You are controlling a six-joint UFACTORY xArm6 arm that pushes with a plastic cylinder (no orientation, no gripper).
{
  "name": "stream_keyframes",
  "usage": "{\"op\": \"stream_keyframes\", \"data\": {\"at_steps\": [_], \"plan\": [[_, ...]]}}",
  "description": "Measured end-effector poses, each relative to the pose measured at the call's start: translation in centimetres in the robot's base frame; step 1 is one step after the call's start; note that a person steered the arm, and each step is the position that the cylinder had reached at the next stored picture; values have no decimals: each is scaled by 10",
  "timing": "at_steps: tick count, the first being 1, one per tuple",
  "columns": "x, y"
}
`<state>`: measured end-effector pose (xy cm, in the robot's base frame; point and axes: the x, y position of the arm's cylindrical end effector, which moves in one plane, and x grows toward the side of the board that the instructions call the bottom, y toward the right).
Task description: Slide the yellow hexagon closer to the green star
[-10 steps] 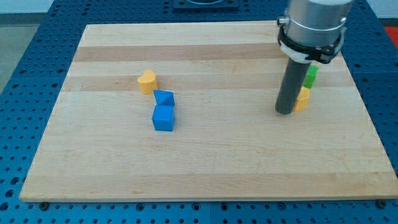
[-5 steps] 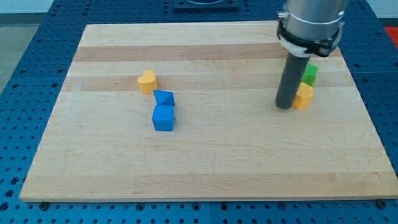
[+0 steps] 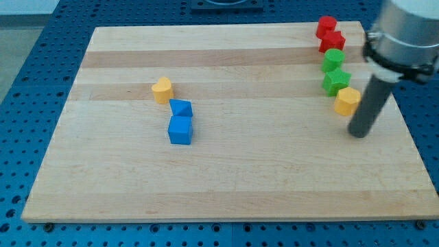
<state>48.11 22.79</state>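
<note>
The yellow hexagon [image 3: 347, 100] sits at the view's right of the wooden board, touching the lower right side of the green star [image 3: 335, 81]. My tip [image 3: 357, 133] rests on the board just below and right of the yellow hexagon, a small gap apart from it. The dark rod rises up to the right toward the arm's grey body at the view's top right corner.
A green round block [image 3: 333, 59] sits above the green star, with two red blocks [image 3: 329, 34] above that near the board's top right corner. A yellow heart block [image 3: 162, 90] and two blue blocks [image 3: 180, 121] lie left of centre. The board's right edge [image 3: 405, 123] is close to my tip.
My tip has moved from the left side of the yellow hexagon to its lower right. The hexagon has shifted right and slightly up. The red and green blocks are now uncovered.
</note>
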Motion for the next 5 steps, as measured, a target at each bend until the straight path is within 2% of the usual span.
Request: {"op": "stream_keyframes", "data": {"at_steps": [1, 2, 5], "plan": [[-22, 35], [-41, 39], [-43, 17]]}}
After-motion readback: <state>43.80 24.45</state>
